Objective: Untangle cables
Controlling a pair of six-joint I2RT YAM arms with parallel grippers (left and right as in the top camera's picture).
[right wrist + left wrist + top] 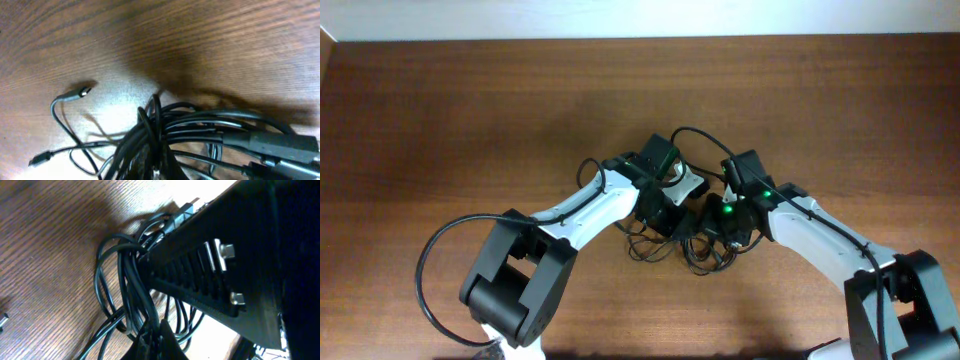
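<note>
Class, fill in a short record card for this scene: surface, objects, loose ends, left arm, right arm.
surface: brown wooden table
objects: thin black cables bunched in one tangle, between the two arms
loose ends: a plug and a second plug lie on the wood beside the tangle
left arm: left pincer down at the tangle; grip unclear
right arm: right pincer down at the tangle's other side; gripping a cable

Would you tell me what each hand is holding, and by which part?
The left hand seems to pinch the cables at the bunched middle of the tangle; the right hand grips a cable at the tangle's other side.
</note>
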